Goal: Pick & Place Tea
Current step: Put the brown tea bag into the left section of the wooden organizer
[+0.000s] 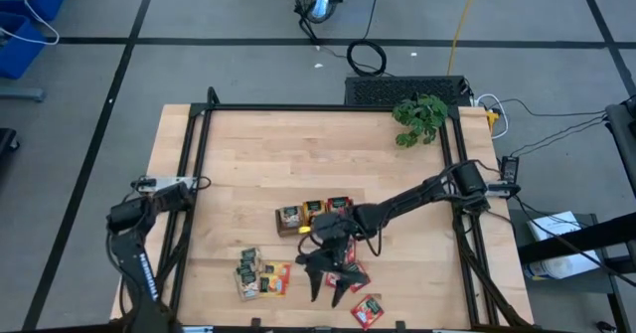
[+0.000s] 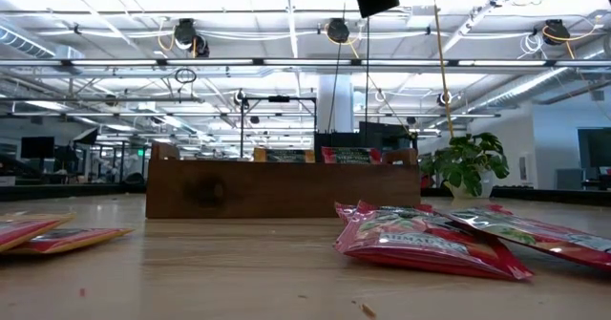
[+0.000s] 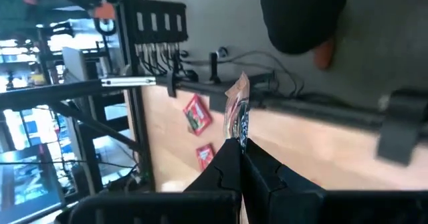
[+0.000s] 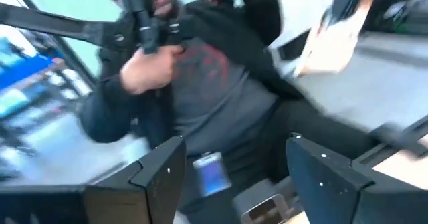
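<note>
The left gripper sits at the table's left edge, well clear of all the other sachets; its fingers are pressed together with a thin, crinkled sachet between them. Beyond their tips the left wrist view shows two red sachets lying flat on the wood.

Nearest that gripper is a small heap of green and orange sachets, off toward the table's middle and front. Farther along stands the brown tray, already holding a few packets on edge, just behind the right gripper. The right gripper hangs over the table's front half with its fingers spread wide and nothing between them. More red sachets lie directly beneath and just beside it, and a single red sachet lies just ahead of its tips, near the front edge. From table height these red packets look puffy and crinkled, overlapping one another.

The tea looks light and thin, a soft foil envelope that bends easily and is probably slick. Lying flat, it offers little to pinch, so a raised or overlapping edge seems the best hold, one finger slipping under a lifted corner. A grip across the middle would likely crumple the packet or drag its neighbour along.
</note>
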